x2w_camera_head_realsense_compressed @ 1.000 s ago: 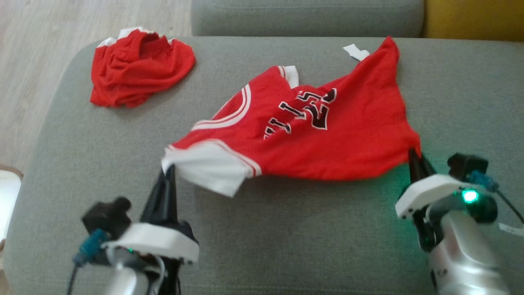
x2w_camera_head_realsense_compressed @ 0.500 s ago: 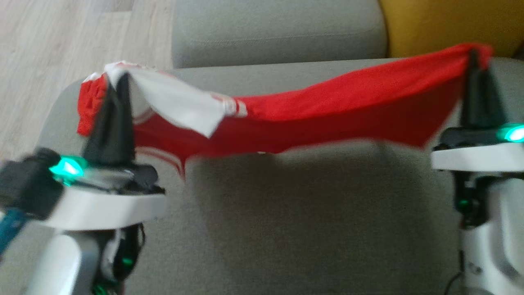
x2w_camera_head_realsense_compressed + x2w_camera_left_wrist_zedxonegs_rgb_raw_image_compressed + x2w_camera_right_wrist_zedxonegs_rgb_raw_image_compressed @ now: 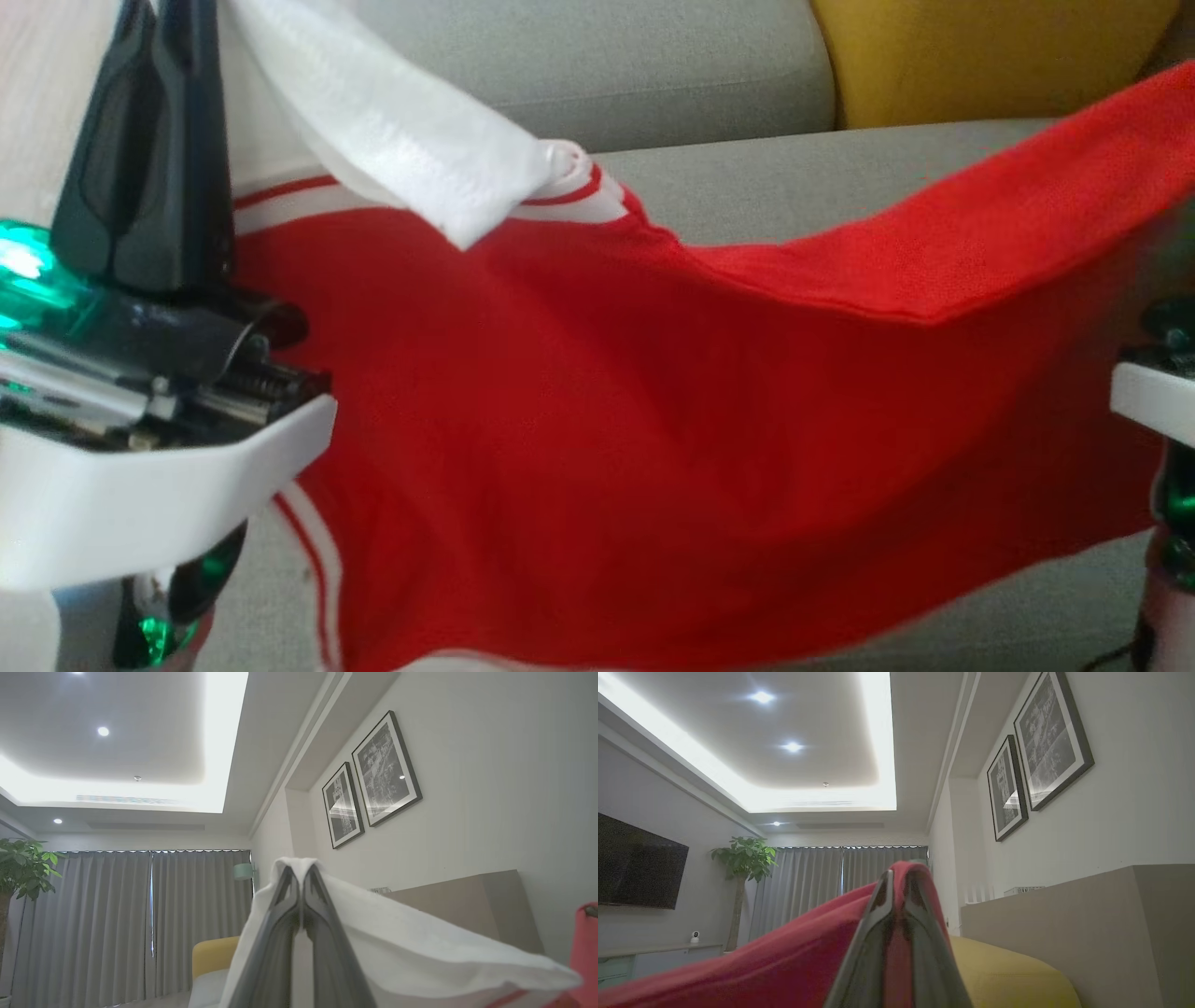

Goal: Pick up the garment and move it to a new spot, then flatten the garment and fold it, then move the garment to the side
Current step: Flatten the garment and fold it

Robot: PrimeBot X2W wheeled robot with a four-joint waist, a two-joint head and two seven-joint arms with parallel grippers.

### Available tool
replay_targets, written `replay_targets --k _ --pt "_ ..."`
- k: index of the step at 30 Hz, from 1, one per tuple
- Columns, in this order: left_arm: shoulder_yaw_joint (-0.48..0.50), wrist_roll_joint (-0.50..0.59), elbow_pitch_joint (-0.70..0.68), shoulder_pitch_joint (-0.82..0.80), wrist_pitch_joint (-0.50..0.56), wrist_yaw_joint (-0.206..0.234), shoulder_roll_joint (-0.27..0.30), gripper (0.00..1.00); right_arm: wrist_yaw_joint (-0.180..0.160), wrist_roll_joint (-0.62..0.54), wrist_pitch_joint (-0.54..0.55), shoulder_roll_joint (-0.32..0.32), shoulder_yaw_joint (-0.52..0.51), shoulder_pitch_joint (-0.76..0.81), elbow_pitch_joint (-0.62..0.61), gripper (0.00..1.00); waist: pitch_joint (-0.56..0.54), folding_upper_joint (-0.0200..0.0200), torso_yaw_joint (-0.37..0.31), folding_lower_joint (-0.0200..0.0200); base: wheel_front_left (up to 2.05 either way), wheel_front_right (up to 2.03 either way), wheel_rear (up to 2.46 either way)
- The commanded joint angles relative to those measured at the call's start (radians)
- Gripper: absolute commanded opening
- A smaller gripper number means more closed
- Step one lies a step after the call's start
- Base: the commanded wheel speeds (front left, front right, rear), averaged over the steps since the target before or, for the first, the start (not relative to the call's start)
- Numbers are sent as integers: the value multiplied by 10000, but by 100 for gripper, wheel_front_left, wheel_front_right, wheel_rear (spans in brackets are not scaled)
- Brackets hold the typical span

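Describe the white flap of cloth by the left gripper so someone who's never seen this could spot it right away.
Find the grey sofa; a red jersey hangs stretched in the air before it. Follow its top edge to the left gripper, shut on the cloth. The white flap droops from there: a plain white panel, unlike the red body and striped trim.

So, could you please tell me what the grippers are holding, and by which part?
Both hold the red fabric jersey with white trim: the left gripper pinches a white band at one end, the right gripper a plain red edge at the other.
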Motion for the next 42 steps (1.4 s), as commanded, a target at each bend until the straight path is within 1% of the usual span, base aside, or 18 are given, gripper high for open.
replay_targets --k 1,3,5,9,11,14,17,19,21,23,25,28,29,32,34,37,42 --pt "431 69 -259 -632 119 -4 330 0 65 -43 142 -7 206 -182 -407 0 55 0 -31 0 0 0 0" --pt "393 -74 -90 -885 288 -43 287 0 65 -84 343 -6 223 -146 -435 0 218 0 -54 0 0 0 0" --pt "379 -344 321 -1073 363 -105 190 0 65 31 439 -5 390 -319 -146 0 382 0 -50 0 0 0 0" --pt "448 -743 1708 -1912 300 -441 140 0 65 143 510 -108 694 -1402 1210 0 984 0 -14 0 0 0 0" --pt "394 -771 2630 -2663 212 -721 159 0 65 103 435 -260 783 -2330 2195 0 1365 0 32 0 0 0 0" --pt "206 -635 4220 -4211 8 -1149 84 0 65 -75 67 -393 784 -4123 3917 0 1960 0 110 0 0 0 0" --pt "-194 -36 6061 -6233 -282 -1594 35 0 65 -564 -479 -515 607 -6255 5801 0 2686 0 223 0 0 0 0" --pt "-422 436 7465 -7588 -628 -1732 -96 0 65 -1071 -988 -539 432 -7698 7095 0 3086 0 267 0 0 0 0" --pt "-584 760 8787 -8751 -1129 -1784 -354 0 65 -1593 -1530 -449 136 -8906 8286 0 3409 0 328 0 0 0 0" --pt "-669 911 9855 -9596 -1662 -1737 -704 0 65 -2112 -1965 -340 -111 -9786 9335 0 3721 0 395 0 0 0 0" --pt "-790 983 10731 -10094 -2202 -1739 -1041 0 65 -2534 -2232 -238 -317 -10334 10293 0 4020 0 462 0 0 0 0" --pt "-970 901 11760 -10224 -2701 -1890 -1451 0 65 -2994 -2414 -125 -602 -10648 11614 0 4540 0 529 0 0 0 0" --pt "-970 901 11760 -10224 -2701 -1890 -1451 0 65 -2994 -2414 -125 -602 -10648 11614 0 4540 0 529 0 0 0 0" --pt "-1078 743 12374 -9753 -3028 -2074 -1701 0 65 -3321 -2565 -61 -809 -10474 12766 0 4946 0 590 0 0 0 0" --pt "-1009 542 12516 -9291 -3148 -2183 -1807 0 65 -3410 -2661 -38 -862 -10291 13388 0 5162 0 615 0 0 0 0" --pt "-874 317 12352 -8491 -3220 -2334 -1872 0 65 -3453 -2772 -23 -922 -10030 14007 0 5313 0 647 0 0 0 0" --pt "-413 108 11171 -6944 -3234 -2478 -1818 0 65 -3301 -2828 -11 -764 -9613 14602 0 5249 0 624 0 0 0 0"
